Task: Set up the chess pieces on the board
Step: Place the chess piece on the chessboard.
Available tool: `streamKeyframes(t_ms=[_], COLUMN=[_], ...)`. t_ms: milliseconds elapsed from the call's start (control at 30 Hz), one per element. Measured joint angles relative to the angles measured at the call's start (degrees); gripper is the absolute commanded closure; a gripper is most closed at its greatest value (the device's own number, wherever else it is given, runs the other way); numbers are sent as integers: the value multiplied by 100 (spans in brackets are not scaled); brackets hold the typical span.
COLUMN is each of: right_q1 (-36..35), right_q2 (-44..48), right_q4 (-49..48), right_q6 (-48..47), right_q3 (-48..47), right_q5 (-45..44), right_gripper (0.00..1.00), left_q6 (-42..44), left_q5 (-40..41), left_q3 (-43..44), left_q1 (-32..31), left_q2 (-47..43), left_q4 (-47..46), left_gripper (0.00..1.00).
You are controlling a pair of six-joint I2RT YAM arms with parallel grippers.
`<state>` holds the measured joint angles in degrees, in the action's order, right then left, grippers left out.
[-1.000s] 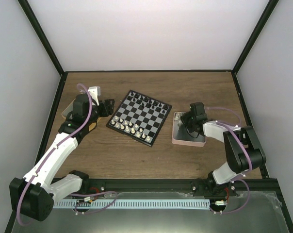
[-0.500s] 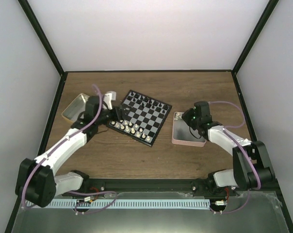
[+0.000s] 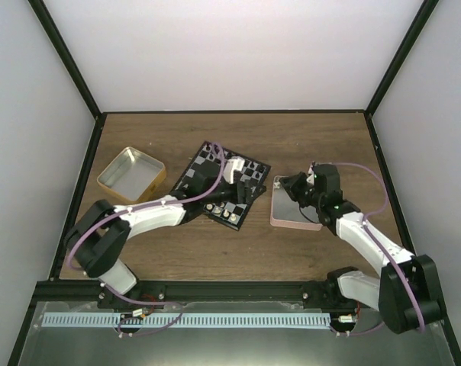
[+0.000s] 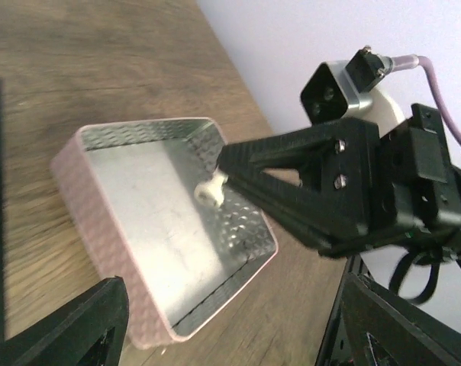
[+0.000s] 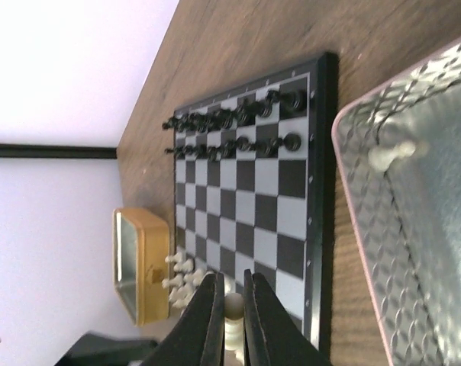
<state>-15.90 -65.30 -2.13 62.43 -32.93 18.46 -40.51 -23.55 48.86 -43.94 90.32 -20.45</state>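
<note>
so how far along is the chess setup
Done: black pieces stand in two rows along one edge of the board, white pieces cluster at the opposite edge. In hand: right gripper is shut on a white piece. To do: a loose piece lies in the pink tray; left gripper is open, empty.
</note>
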Motion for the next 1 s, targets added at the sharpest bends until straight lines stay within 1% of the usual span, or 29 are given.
streamKeyframes(t_ms=[167,333,467,600,700,800,967,1000], right_q1=[-4,-4,-4,-4,-4,0,0,0], right_q2=[444,769,850,879,881,896,905,903], right_q4=[74,79,151,219,262,271,302,308], right_q6=[356,658,796,835,837,859,859,861], right_q3=[127,195,245,245,245,245,245,245], right_q5=[417,627,704,748,752,748,748,748], right_gripper=[99,99,99,99,99,99,99,99], left_q6=[-20,-118,-173,-168,-136,-114,-85,-83], left_q5=[-26,-96,-116,-109,-109,-94,-72,-74], left_q3=[400,542,546,555,634,684,686,688], left_q1=[-249,-409,-485,-490,-487,-483,-481,-481], left_q2=[706,1158,1187,1187,1187,1189,1209,1217], left_q4=[-629,-975,-1158,-1320,-1322,-1292,-1235,-1237], left_gripper=[27,39,44,55,58,65,66,68])
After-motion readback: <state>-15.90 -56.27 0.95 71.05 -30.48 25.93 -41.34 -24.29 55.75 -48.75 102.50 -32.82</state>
